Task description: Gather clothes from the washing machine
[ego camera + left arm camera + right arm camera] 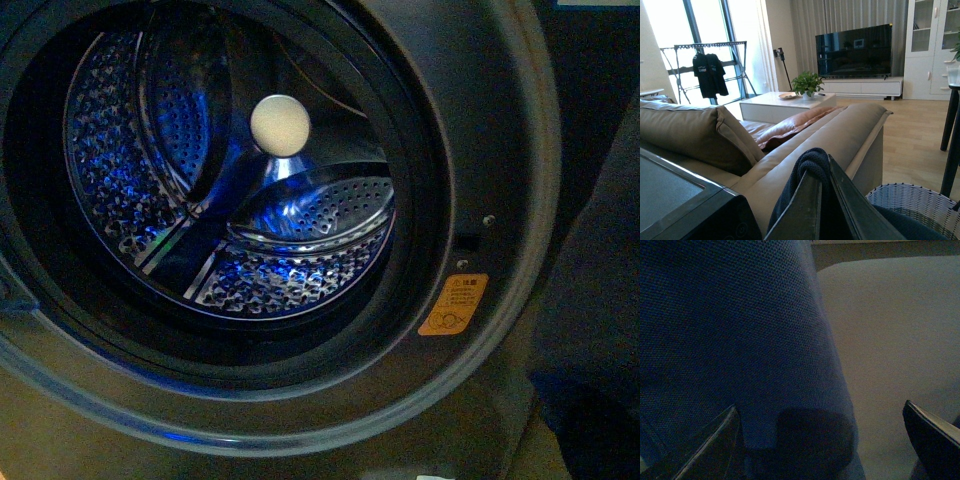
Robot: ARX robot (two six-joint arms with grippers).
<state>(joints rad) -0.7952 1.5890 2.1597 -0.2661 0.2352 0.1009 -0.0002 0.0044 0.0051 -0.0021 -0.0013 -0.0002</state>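
Left wrist view: our left gripper (822,174) pinches the clothes (809,160), basket (912,200) just below; right gripper (825,440) gapes; machine (500,150) cleared, we drop next

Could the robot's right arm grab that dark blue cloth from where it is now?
Probably yes. The right gripper is open, and the dark blue garment hangs close up, partly inside its spread jaws, with nothing visible in the way. It would likely only need to close.
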